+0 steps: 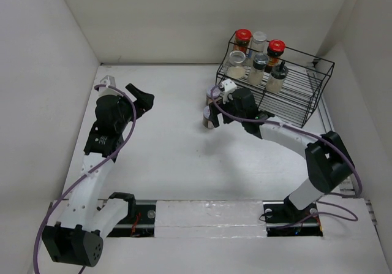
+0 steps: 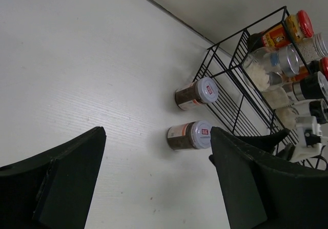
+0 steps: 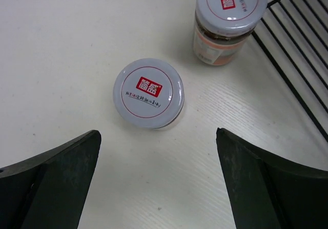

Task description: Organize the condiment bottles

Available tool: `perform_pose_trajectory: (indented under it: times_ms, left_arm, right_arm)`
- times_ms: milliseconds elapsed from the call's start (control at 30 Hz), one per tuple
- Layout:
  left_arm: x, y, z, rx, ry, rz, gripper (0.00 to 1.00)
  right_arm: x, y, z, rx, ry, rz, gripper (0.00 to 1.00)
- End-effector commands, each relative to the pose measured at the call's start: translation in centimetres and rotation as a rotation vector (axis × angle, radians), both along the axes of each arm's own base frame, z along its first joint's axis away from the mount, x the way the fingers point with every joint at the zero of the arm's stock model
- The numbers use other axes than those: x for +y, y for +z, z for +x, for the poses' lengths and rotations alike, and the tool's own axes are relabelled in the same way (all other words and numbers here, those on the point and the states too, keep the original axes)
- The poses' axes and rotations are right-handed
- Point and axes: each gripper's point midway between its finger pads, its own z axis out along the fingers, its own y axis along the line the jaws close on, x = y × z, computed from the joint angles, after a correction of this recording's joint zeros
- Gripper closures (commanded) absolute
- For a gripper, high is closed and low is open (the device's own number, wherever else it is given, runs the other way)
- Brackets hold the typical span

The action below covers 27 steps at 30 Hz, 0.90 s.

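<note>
Two silver-lidded spice jars on the table, right gripper spread wide above them

We read the same mark on both lids: a red square with white Chinese characters inside a thin red ring. The front jar (image 3: 148, 92) also has a line of small print under it, too fine for us to make out. The second jar (image 3: 230, 14) has an orange and white side label and stands just beside the black wire rack (image 1: 297, 99). Both are upright on the white table (image 1: 171, 163). The right gripper (image 3: 158, 134) hangs over the front jar with its fingers far apart, touching nothing. The left gripper (image 2: 158, 132) is well away to the left, its fingers parted and empty. The other jars (image 1: 260, 62) stand together at the rack's left end.
</note>
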Motion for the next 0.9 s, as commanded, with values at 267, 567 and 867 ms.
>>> perform_pose_trajectory:
  times_ms: [267, 567, 867]
  left_arm:
    - [-0.3, 2.4, 0.1, -0.079, -0.021, -0.011, 0.22]
    - [-0.4, 2.9, 0.0, -0.097, -0.03, -0.016, 0.22]
    - [-0.8, 2.5, 0.1, -0.091, -0.052, -0.02, 0.22]
  right_arm:
    - [4.5, -0.6, 3.8, -0.01, 0.029, 0.002, 0.01]
    - [4.5, -3.2, 4.8, 0.006, -0.027, -0.061, 0.34]
    - [-0.1, 15.5, 1.5, -0.343, -0.147, 0.099, 0.48]
